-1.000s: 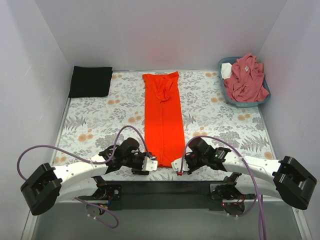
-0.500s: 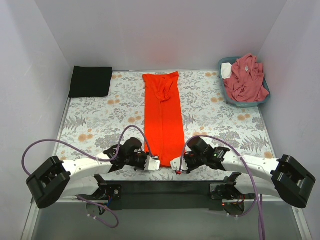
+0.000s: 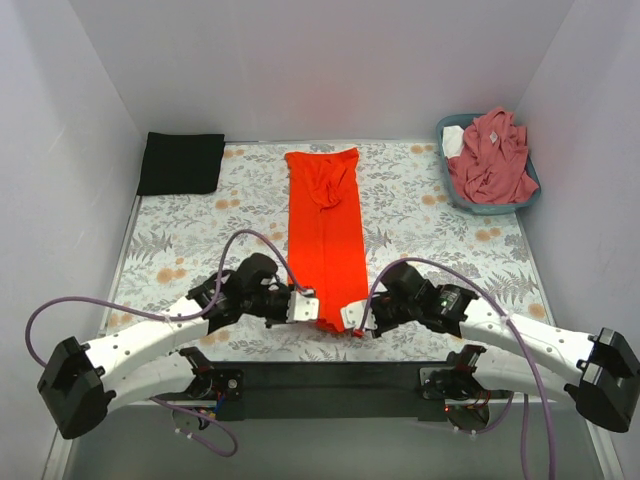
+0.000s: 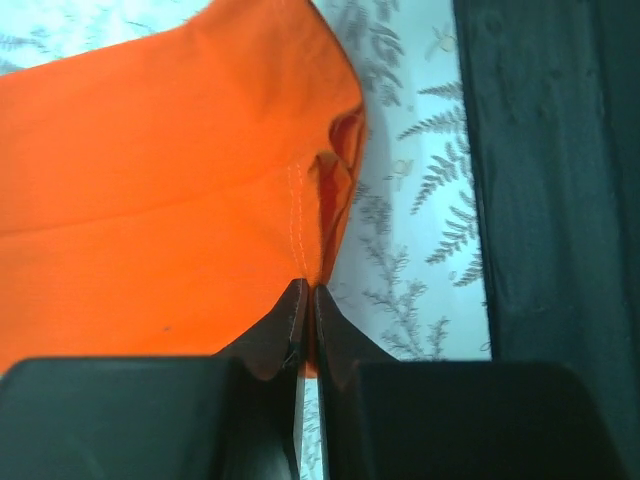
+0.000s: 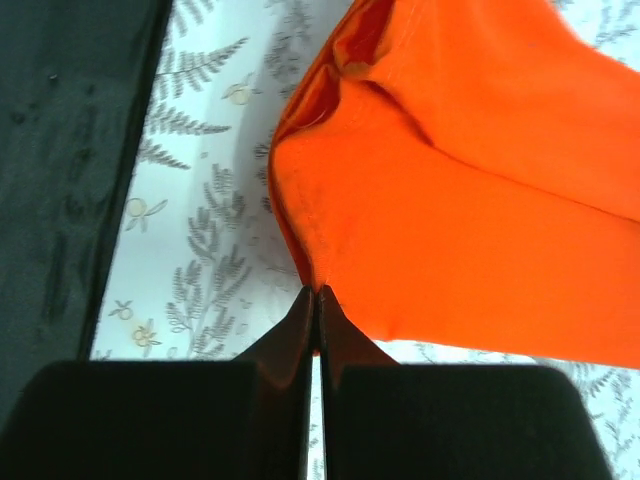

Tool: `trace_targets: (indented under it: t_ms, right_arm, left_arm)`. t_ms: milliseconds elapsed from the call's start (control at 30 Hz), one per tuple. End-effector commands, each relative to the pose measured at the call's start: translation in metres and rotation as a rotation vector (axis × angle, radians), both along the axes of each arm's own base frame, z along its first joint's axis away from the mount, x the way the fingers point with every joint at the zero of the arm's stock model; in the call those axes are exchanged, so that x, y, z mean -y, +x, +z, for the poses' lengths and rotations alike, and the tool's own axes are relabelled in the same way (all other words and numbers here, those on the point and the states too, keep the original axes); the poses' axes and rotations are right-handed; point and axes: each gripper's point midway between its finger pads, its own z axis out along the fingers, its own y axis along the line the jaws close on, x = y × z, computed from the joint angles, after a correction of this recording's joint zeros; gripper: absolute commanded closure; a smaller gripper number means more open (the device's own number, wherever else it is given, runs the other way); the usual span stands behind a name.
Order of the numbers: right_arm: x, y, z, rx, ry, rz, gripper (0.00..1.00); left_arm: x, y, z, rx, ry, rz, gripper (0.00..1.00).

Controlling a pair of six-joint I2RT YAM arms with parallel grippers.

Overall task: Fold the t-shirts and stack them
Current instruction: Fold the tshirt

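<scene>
Orange-red t-shirt (image 3: 325,235) lies as a long narrow strip down the middle of the desk, sleeves already turned in, collar end toward the far edge and hem at the near edge.

My left gripper (image 3: 305,305) is clenched on the hem's left corner. The wrist view shows the fingertips (image 4: 293,312) pressed together with the seam caught between them. My right gripper (image 3: 350,318) is likewise pinched on the right corner, and cloth rises straight out of its tips (image 5: 317,300).

The hem is bunched and raised off the floral covering (image 3: 200,250). Holding both corners keeps the edge level, I judge, for carrying it toward the collar to halve the strip.

Black t-shirt (image 3: 181,162) sits folded at the far left corner, likely the base of the stack. Pink t-shirt (image 3: 492,155) is heaped in the basket (image 3: 485,208) at the far right corner, not yet folded
</scene>
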Motion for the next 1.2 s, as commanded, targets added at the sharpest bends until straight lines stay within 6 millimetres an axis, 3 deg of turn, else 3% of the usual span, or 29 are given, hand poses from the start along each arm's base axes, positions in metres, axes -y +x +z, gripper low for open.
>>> trace_targets:
  t_ms: [0,167,200,267,300,333,367,400,433,500,533,567,633,900,1167]
  right_arm:
    - [0.000,0.029,0.023,0.032,0.023,-0.078,0.99]
    - [-0.006,0.081,0.051,0.113,0.061,-0.096,0.99]
    - [-0.003,0.099,0.045,0.123,0.042,-0.105,0.99]
    - [-0.010,0.125,0.061,0.169,0.070,-0.107,0.99]
    - [-0.005,0.143,0.052,0.162,0.049,-0.127,0.99]
    - [-0.007,0.153,0.052,0.167,0.051,-0.122,0.99]
    - [-0.008,0.174,0.054,0.176,0.048,-0.142,0.99]
    - [-0.008,0.183,0.054,0.191,0.044,-0.133,0.99]
    - [-0.010,0.191,0.055,0.195,0.050,-0.125,0.99]
    - [-0.011,0.214,0.052,0.224,0.045,-0.124,0.99]
    - [-0.011,0.221,0.051,0.227,0.044,-0.123,0.99]
    - [-0.010,0.229,0.041,0.214,0.031,-0.128,0.99]
    - [-0.013,0.246,0.046,0.239,0.039,-0.125,0.99]
    - [-0.016,0.300,0.034,0.253,0.028,-0.146,0.99]
    - [-0.018,0.326,0.024,0.243,0.033,-0.166,0.99]
  left_arm:
    - [-0.010,0.029,0.022,0.006,-0.026,0.070,1.00]
    - [-0.011,0.091,0.042,0.125,-0.067,0.109,1.00]
    - [-0.014,0.109,0.037,0.117,-0.058,0.141,1.00]
    - [-0.009,0.136,0.050,0.151,-0.091,0.139,1.00]
    - [-0.015,0.152,0.038,0.126,-0.070,0.166,1.00]
    - [-0.011,0.170,0.049,0.170,-0.092,0.173,1.00]
    - [-0.014,0.182,0.049,0.201,-0.091,0.172,1.00]
    - [-0.015,0.191,0.038,0.189,-0.075,0.172,1.00]
    - [-0.012,0.204,0.044,0.223,-0.088,0.173,1.00]
    - [-0.015,0.219,0.040,0.237,-0.081,0.165,1.00]
    - [-0.015,0.227,0.026,0.218,-0.066,0.163,1.00]
    - [-0.017,0.238,0.029,0.232,-0.072,0.170,1.00]
    - [-0.019,0.252,0.018,0.240,-0.062,0.161,1.00]
    - [-0.024,0.312,0.016,0.288,-0.066,0.188,1.00]
    - [-0.022,0.329,0.001,0.289,-0.058,0.182,1.00]
